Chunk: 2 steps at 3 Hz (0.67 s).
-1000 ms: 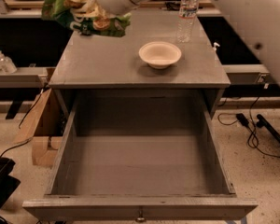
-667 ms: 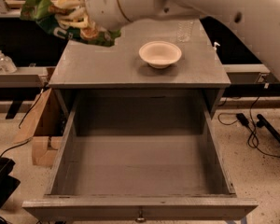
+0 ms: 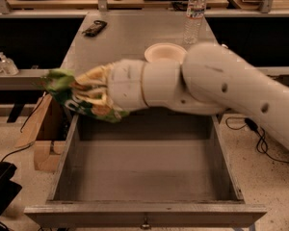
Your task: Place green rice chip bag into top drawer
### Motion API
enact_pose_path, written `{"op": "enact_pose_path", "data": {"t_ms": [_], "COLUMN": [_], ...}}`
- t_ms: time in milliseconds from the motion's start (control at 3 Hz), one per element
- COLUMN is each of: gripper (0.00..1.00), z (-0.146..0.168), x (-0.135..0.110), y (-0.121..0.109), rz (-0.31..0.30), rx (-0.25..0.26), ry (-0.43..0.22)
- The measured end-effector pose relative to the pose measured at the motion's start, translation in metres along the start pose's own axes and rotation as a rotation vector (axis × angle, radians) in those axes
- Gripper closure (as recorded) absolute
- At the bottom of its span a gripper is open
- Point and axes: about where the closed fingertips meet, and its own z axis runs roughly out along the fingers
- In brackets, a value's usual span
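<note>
My gripper (image 3: 89, 93) is shut on the green rice chip bag (image 3: 70, 96), a crinkled green and white foil bag with orange-brown print. It holds the bag in the air over the back left corner of the open top drawer (image 3: 144, 170), above the drawer's left wall. The white arm reaches in from the right and hides the front of the cabinet top. The drawer is pulled fully out, and nothing lies on the part of its floor that shows. Its front panel carries a small metal pull (image 3: 145, 222).
A white bowl (image 3: 164, 53) sits on the cabinet top behind the arm. A clear water bottle (image 3: 194, 14) stands at the back right, a dark small object (image 3: 94, 28) at the back left. A cardboard box (image 3: 41, 134) stands on the floor left of the drawer.
The arm has swung down and toward the camera, bringing the bag from above the cabinet top's back left to over the drawer's back left corner.
</note>
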Motion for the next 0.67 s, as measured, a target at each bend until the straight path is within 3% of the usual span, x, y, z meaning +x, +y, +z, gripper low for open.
{"op": "enact_pose_path", "data": {"t_ms": [333, 667], "gripper": [1.0, 1.0], "z": [-0.039, -0.064], "x": [0.073, 0.143], "y": [0.101, 0.147], "rz": [0.246, 0.361], "rx": [0.027, 0.038], "ry": [0.06, 0.158]}}
